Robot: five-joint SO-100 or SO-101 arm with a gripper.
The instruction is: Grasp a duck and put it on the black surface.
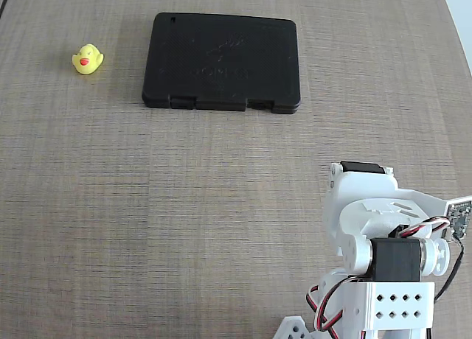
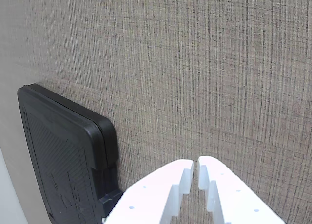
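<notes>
Resting pose: the white arm (image 1: 387, 258) sits folded at the lower right of the fixed view, nearest the camera, with black motor blocks and red, black and white wires showing.
Gripper: in the wrist view the white gripper (image 2: 196, 168) enters from the bottom edge, its two fingers drawn together with only a thin slit between the tips, holding nothing and hanging over bare table.
Table: a grey-brown woven-grain table (image 1: 184, 206) fills both views.
Black surface: the flat matte black slab (image 1: 222, 61) lies flat beyond the arm, toward the top centre of the fixed view, notched tabs along its near long edge; in the wrist view its rounded corner (image 2: 63, 151) appears at the lower left, just beside the fingers but not touching them.
Duck: the small yellow duck (image 1: 87, 59) with its red-orange beak stands upright at the upper left of the fixed view, left of the slab and apart from it, well away from the gripper; the wrist view does not show it.
</notes>
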